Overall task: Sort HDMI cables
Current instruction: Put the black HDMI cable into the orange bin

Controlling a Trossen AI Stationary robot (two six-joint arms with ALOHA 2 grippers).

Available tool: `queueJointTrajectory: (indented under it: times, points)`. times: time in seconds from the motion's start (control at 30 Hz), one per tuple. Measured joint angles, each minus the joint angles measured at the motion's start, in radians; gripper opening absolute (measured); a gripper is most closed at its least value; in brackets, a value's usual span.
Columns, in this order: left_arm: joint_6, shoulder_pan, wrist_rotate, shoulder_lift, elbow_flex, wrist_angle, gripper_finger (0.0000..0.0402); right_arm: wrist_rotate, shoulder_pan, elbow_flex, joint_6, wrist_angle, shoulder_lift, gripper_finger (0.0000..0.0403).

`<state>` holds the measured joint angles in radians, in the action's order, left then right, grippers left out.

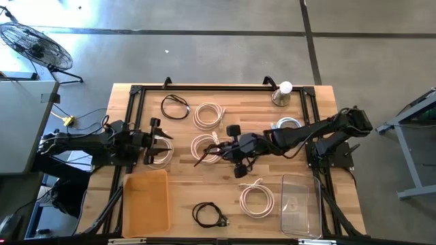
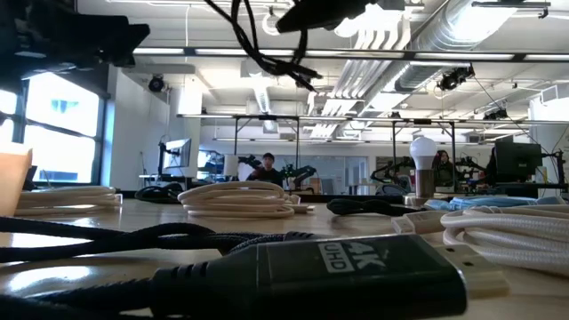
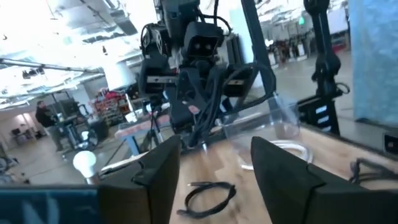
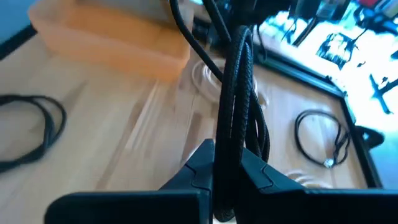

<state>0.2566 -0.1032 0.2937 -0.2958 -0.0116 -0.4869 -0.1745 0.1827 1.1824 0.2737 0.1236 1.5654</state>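
Note:
My right gripper (image 1: 221, 148) (image 4: 231, 163) reaches from the table's right to its middle and is shut on a black HDMI cable (image 1: 206, 156), held above a white coil (image 1: 204, 144). In the low view the black cable (image 2: 267, 49) dangles high over the table. My left gripper (image 1: 162, 141) (image 3: 211, 177) is open near the left side, beside a white coil (image 1: 161, 155), and faces the right arm. Other coils lie flat on the wood: black ones (image 1: 175, 107) (image 1: 209, 215), white ones (image 1: 209, 114) (image 1: 256, 197) (image 1: 287, 125). My right gripper pinches a bunch of several strands of the black cable (image 4: 236, 124) between its two fingers (image 4: 261, 177). The fingers come from the table's right, slanting down. The cable is lifted clear of the table and hangs slack from the gripper, its loops trailing toward the left.
An orange tray (image 1: 145, 201) sits at the near left and a clear plastic container (image 1: 301, 204) at the near right. A light bulb on a stand (image 1: 283, 92) is at the far right. A black frame (image 1: 136, 88) edges the table. People show in the room behind.

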Motion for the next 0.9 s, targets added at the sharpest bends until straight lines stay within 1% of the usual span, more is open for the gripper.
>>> queueJointTrajectory:
  times: [0.1,0.2,0.33,0.4,0.47,0.63,0.7,0.8,0.9]
  points:
    - [-0.006,0.028,-0.045,-0.102,-0.002,-0.102,0.0197,0.014,0.003,0.000,0.007,-0.046,0.000,0.0017]
    - [0.028,0.086,-0.121,-0.228,-0.029,-0.168,0.0197,0.039,0.003,0.000,0.018,-0.079,0.000,0.0017]
    - [0.076,0.165,-0.168,-0.402,-0.114,-0.237,0.0198,0.054,0.001,0.000,0.026,-0.103,0.000,0.0017]
    - [0.082,0.190,-0.191,-0.484,-0.160,-0.235,0.0198,0.058,0.001,0.000,0.026,-0.116,0.000,0.0017]
    - [0.083,0.207,-0.204,-0.573,-0.212,-0.226,0.0198,0.085,0.000,0.000,0.025,-0.117,0.000,0.0017]
    - [0.137,0.231,-0.204,-0.771,-0.358,-0.231,0.0198,0.112,0.002,-0.030,0.021,-0.156,0.001,0.0017]
    - [0.161,0.230,-0.173,-0.839,-0.409,-0.226,0.0198,0.133,0.002,-0.052,0.008,-0.169,0.001,0.0017]
    - [0.168,0.228,-0.114,-0.917,-0.480,-0.221,0.0198,0.129,0.003,-0.084,-0.003,-0.194,0.002,0.0017]
    - [0.169,0.228,-0.086,-0.976,-0.529,-0.211,0.0198,0.127,0.009,-0.114,-0.002,-0.234,0.002,0.0017]
